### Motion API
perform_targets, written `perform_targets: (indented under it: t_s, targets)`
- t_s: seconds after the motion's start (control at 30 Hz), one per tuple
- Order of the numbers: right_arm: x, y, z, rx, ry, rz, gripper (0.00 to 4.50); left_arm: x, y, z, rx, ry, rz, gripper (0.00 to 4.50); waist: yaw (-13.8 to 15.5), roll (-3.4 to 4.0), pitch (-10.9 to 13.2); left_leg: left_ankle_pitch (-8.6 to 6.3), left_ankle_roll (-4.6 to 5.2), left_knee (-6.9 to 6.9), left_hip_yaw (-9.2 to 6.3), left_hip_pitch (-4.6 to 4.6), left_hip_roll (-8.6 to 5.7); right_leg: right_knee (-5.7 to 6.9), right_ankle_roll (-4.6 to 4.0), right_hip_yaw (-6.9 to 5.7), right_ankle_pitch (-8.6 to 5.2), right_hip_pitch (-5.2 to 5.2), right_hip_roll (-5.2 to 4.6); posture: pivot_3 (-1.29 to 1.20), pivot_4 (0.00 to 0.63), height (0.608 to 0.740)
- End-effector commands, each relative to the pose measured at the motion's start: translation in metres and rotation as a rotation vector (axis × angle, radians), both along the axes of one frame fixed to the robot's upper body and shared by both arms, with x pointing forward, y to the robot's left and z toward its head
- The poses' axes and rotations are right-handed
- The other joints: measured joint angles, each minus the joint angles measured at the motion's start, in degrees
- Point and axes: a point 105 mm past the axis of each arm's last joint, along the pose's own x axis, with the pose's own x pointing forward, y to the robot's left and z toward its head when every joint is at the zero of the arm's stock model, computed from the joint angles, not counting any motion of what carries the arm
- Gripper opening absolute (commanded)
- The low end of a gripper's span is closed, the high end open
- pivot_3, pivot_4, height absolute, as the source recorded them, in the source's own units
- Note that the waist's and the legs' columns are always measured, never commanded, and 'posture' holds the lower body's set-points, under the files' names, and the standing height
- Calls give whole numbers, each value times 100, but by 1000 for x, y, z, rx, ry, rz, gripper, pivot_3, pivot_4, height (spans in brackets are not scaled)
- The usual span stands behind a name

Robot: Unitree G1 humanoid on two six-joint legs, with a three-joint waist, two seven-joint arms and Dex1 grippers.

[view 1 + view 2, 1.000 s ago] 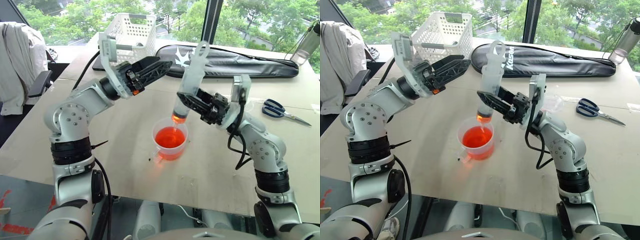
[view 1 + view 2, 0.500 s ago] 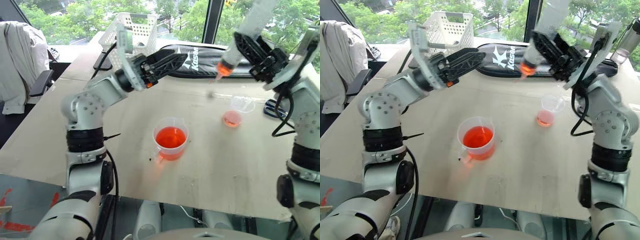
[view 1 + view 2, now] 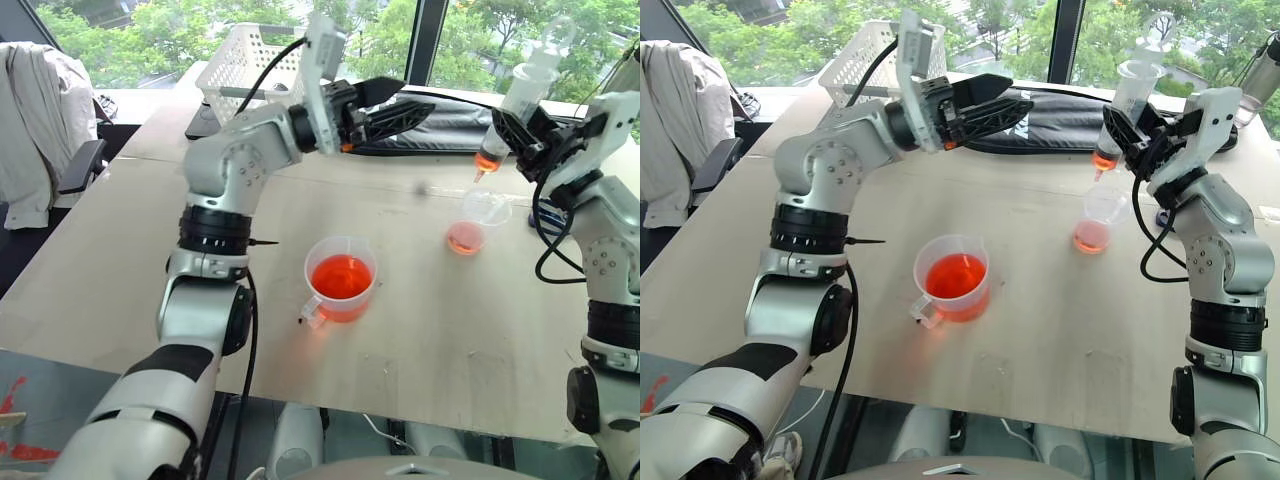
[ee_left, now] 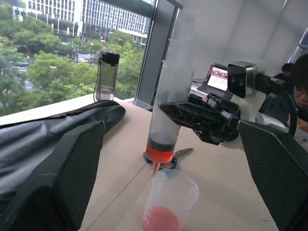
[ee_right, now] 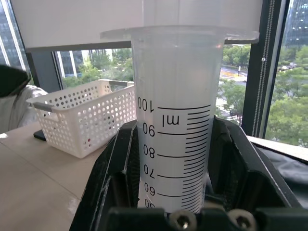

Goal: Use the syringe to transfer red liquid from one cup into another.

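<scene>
Right gripper (image 3: 1118, 140) grasping our syringe (image 3: 1124, 105) above small cup (image 3: 1102, 218), left gripper (image 3: 1006, 98) released, basket (image 3: 862, 62), black bag (image 3: 1065, 106) behind, scissors (image 3: 537, 210) beside.

**Cups on the table, syringe above the small one**

The measuring cup (image 3: 341, 277) stands near the middle of the table (image 3: 450, 330). The small cup (image 3: 472, 224) stands to its right and farther back. The syringe (image 3: 512, 112) hangs tip-down over the small cup, apparently just clear of its rim. Behind them lie a bag (image 3: 1060, 108) and, to the left, a basket (image 3: 250, 62).
</scene>
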Motion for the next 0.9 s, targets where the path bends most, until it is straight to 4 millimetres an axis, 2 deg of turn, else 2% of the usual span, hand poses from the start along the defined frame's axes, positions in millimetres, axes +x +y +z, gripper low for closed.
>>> perform_targets:
  t_s: [0.03, 0.23, 0.37, 0.6, 0.9]
  targets:
    - [-14, -2, 24, -5, -115, -19, 1511, 2, -27, 9, 57, -53, -42, 4500, 6, 1, 0, 0, 0, 0, 0, 0, -1, 0, 0, 0, 0, 0, 0, 0, 150, 724]
    - [-21, -2, 30, 0, -141, -37, 1511, 9, -64, -4, 139, -60, -81, 4500, -17, 4, 3, -1, 1, -1, -2, -1, -3, -5, 1, 1, -1, 0, 0, 0, 150, 724]
    - [-23, 4, 23, -58, -145, -45, 1511, 8, -80, 2, 104, -42, -101, 4500, -14, 10, 9, -1, 1, -2, -5, -5, -3, -5, 3, -1, -3, -3, 0, 0, 150, 724]
    - [-27, 15, 19, -74, -155, -41, 1511, 5, -95, 9, 75, -31, -121, 4500, -13, 14, 12, -1, 1, -2, -9, -13, -6, -12, 8, -3, -6, -6, 0, 0, 150, 724]
    - [-31, 14, 19, -70, -159, -56, 1511, 1, -110, -1, 87, -26, -141, 4500, -1, 14, 12, -1, 1, -1, -12, -14, -7, -9, 8, -5, -6, -6, 0, 0, 150, 724]
